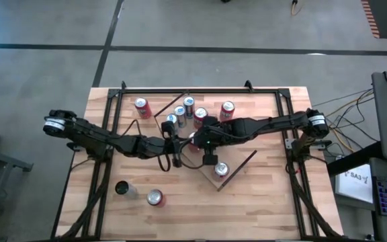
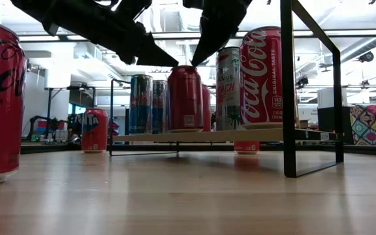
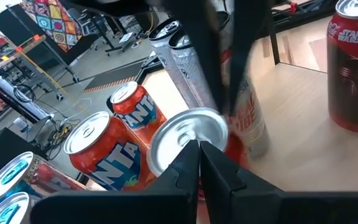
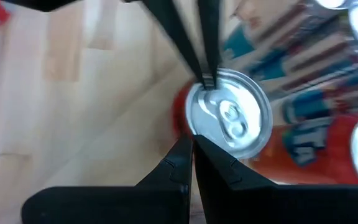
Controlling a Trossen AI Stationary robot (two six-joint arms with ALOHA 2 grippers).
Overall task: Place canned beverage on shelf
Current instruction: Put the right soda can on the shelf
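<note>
Cans crowd the shelf (image 1: 237, 168) at mid-table; from above we see both arms meeting over a red can (image 1: 193, 139) there. At table level we find that red can (image 2: 185, 99) upright on the board, dark fingertips touching its top from either side. Our left gripper (image 3: 199, 144) has its fingers pressed together at the silver lid. Our right gripper (image 4: 192, 142) is likewise closed at the rim, holding nothing.
</note>
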